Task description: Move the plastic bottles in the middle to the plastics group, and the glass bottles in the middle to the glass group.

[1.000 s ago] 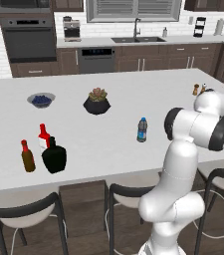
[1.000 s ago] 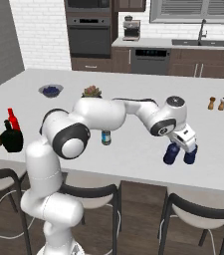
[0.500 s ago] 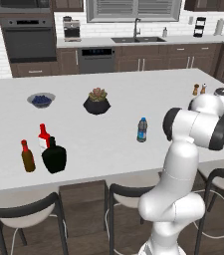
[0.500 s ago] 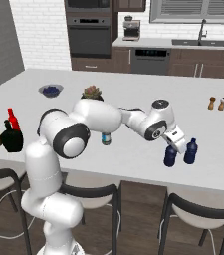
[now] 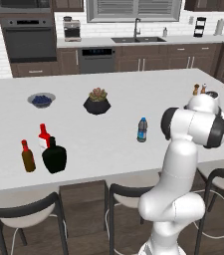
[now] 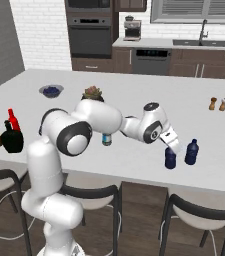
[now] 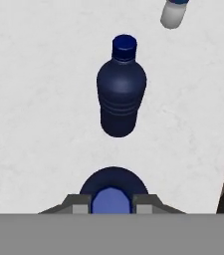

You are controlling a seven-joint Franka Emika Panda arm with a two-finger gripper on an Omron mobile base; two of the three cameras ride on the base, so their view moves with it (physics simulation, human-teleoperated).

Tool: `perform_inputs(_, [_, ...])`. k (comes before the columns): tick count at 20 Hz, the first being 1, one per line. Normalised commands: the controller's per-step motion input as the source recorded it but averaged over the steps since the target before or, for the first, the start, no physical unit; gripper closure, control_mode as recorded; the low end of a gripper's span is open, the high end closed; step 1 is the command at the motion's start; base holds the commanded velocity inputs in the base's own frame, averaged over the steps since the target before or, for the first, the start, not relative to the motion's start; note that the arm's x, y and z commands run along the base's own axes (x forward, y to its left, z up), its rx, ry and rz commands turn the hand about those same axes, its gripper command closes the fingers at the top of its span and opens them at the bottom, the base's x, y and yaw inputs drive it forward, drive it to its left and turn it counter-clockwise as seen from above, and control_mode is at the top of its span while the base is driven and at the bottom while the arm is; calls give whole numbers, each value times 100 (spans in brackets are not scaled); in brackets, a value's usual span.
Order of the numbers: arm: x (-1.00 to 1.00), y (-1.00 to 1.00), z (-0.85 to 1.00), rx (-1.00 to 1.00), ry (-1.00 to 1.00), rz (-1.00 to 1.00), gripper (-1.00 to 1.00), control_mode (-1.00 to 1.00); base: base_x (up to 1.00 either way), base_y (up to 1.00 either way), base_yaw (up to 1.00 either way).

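Navy plastic bottle point(image 7: 113, 191) sits right under your gripper point(image 6: 170, 145), its cap between the two finger tips. The tips flank the neck closely, but you cannot tell from these views whether they clamp it or have let go. It stands on the white counter point(image 6: 134, 100) just beside the other navy bottle point(image 6: 191, 152), the plastics group, so that move looks done or nearly so.

Squat black glass bottle point(image 5: 54, 155) stands far off at the other end, touching or just beside the red bottle point(image 5: 44, 136) and near the brown bottle point(image 5: 28, 156), so the glass looks sorted.

What seems left is the clear bottle with the blue cap point(image 5: 142, 129), alone mid-counter.

Mind the near counter edge, close to both navy bottles. Between them and the clear bottle the counter is open; the salt and pepper shakers point(image 6: 217, 104) stand well back.
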Motion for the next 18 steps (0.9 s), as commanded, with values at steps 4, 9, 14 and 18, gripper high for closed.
perform_inputs(4, [9, -1, -18, -2, 0, -6, 100, -100, 0, 0, 0])
perform_inputs(9, [0, -13, -31, 0, 0, -6, -100, -100, 0, 0, 0])
perform_inputs(14, [-4, -28, -20, 0, 0, -2, -100, -100, 0, 0, 0])
perform_inputs(18, [-3, -5, -2, 3, 0, 0, -100, -100, 0, 0, 0])
